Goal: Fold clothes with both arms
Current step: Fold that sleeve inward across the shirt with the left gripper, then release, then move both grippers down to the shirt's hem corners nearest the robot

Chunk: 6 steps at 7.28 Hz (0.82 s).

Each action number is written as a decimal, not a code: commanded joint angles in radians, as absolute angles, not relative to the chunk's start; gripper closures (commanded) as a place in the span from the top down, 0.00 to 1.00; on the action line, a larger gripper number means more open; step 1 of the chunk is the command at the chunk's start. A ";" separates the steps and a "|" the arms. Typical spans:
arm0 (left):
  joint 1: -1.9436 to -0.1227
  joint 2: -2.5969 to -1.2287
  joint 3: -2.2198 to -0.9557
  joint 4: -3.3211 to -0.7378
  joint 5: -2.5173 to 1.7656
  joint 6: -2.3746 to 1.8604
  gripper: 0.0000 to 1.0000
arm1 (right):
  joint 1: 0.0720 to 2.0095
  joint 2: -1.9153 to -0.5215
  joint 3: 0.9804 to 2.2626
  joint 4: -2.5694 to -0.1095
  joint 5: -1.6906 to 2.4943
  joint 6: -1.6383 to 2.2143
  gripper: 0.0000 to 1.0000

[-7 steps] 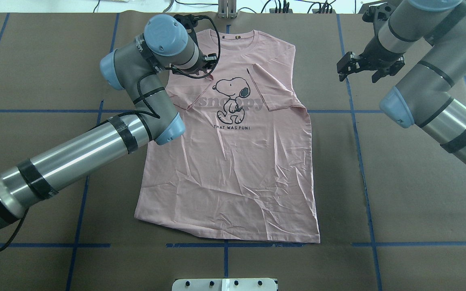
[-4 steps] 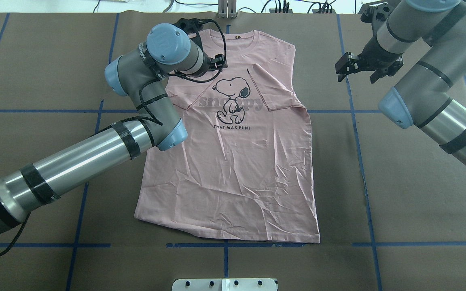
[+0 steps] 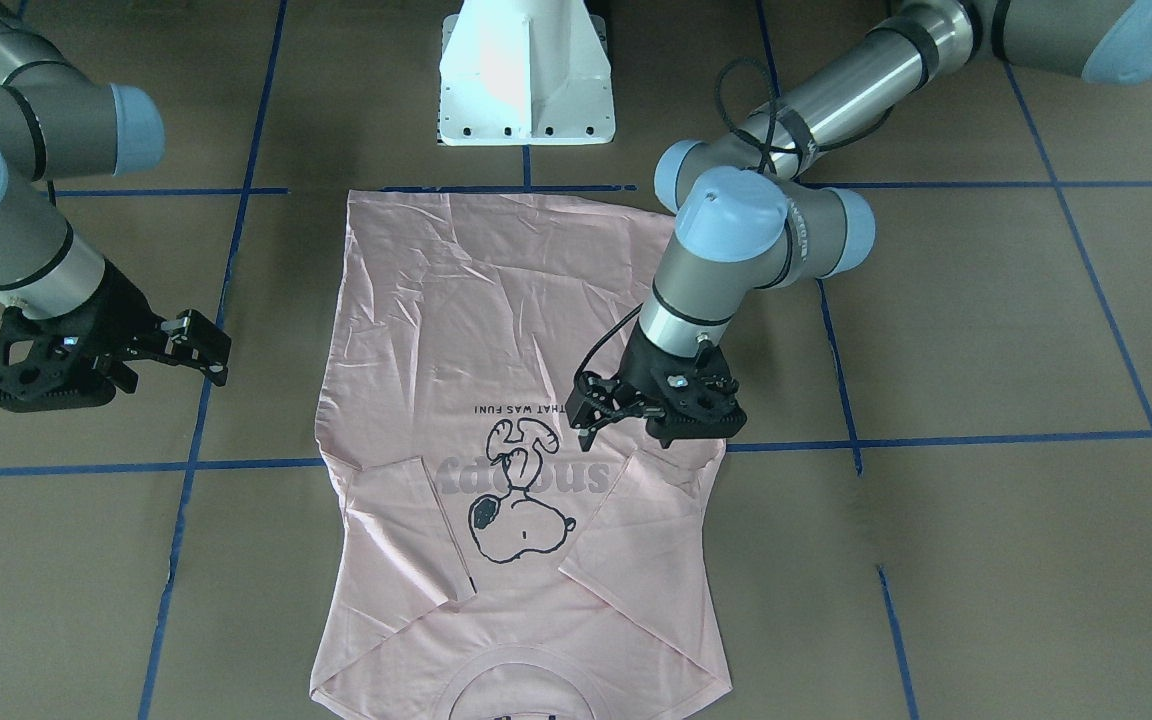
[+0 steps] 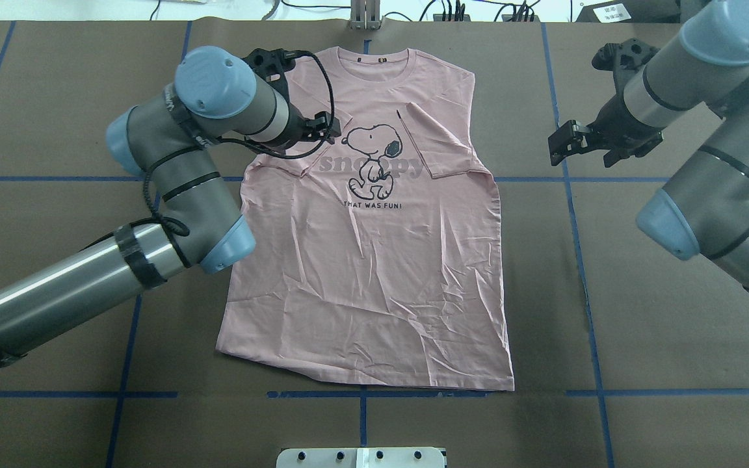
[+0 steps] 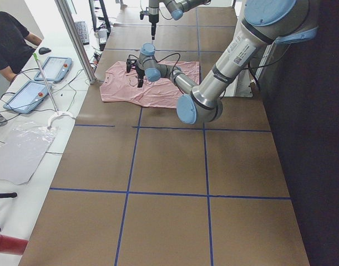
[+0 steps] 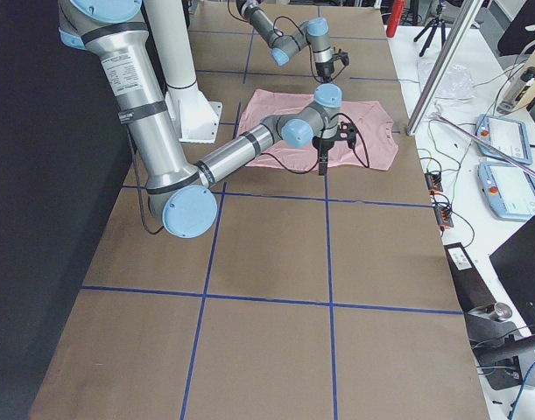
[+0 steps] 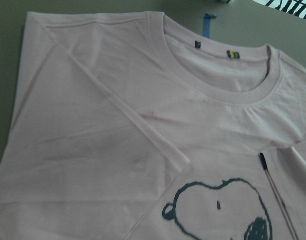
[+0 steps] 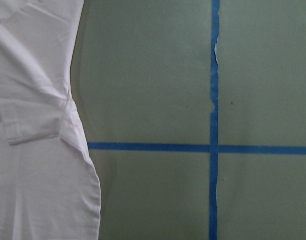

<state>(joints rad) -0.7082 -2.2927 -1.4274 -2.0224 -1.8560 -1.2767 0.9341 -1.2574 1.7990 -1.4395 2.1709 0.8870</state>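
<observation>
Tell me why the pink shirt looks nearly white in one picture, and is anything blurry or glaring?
Right wrist view: a cool colour cast washes the T-shirt to near white and turns the table greenish. Left wrist view: the shirt reads pink, a little soft towards the bottom edge. Front-facing view: the white pedestal glares bright. Overhead view: even light, sharp, soft shadows only.

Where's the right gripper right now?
Overhead view, right side: right gripper hangs above a blue tape line, beside the T-shirt at sleeve level, not touching it.
</observation>
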 commanded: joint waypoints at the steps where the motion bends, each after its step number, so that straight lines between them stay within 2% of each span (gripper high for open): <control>1: -0.700 -2.096 -1.784 -1.828 -1.862 -1.238 1.00 | 0.853 -1.421 2.005 -1.437 2.166 1.021 1.00; 3: -0.664 -1.967 -1.981 -1.744 -1.858 -1.210 1.00 | 0.690 -1.530 2.054 -1.203 2.041 1.284 1.00; 6: -0.657 -1.947 -1.996 -1.746 -1.856 -1.212 1.00 | 0.377 -1.555 2.074 -1.149 1.762 1.455 1.00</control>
<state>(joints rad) -0.6632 -1.9530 -1.9918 -1.7464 -1.8571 -1.2112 0.5045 -1.5485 2.0673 -1.1597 1.8787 1.3950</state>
